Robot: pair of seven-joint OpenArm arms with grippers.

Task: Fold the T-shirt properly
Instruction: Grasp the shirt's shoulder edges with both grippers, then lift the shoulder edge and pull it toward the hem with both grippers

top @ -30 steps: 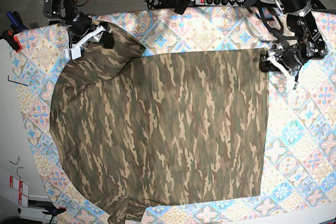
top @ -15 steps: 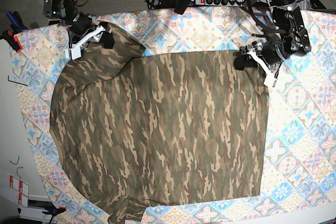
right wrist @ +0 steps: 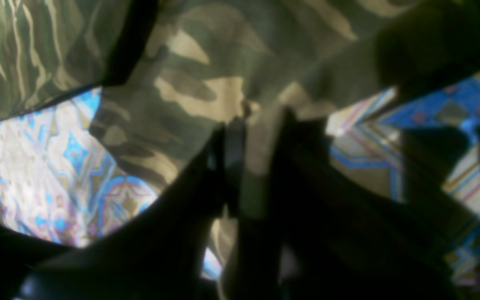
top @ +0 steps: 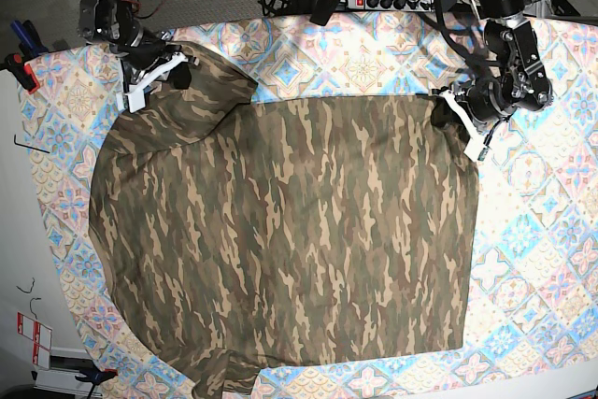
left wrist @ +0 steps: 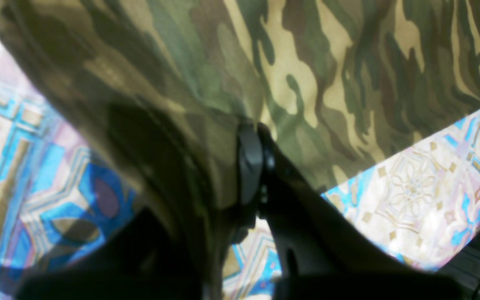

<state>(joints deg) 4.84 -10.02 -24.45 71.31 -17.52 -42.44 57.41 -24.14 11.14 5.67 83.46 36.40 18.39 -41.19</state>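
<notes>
Lying flat on the tablecloth (top: 551, 259), the T-shirt (top: 290, 231) is pinched at its two far corners by the closed left gripper (top: 448, 111) and the closed right gripper (top: 166, 72), presumably so that edge can be lifted and folded over.
</notes>
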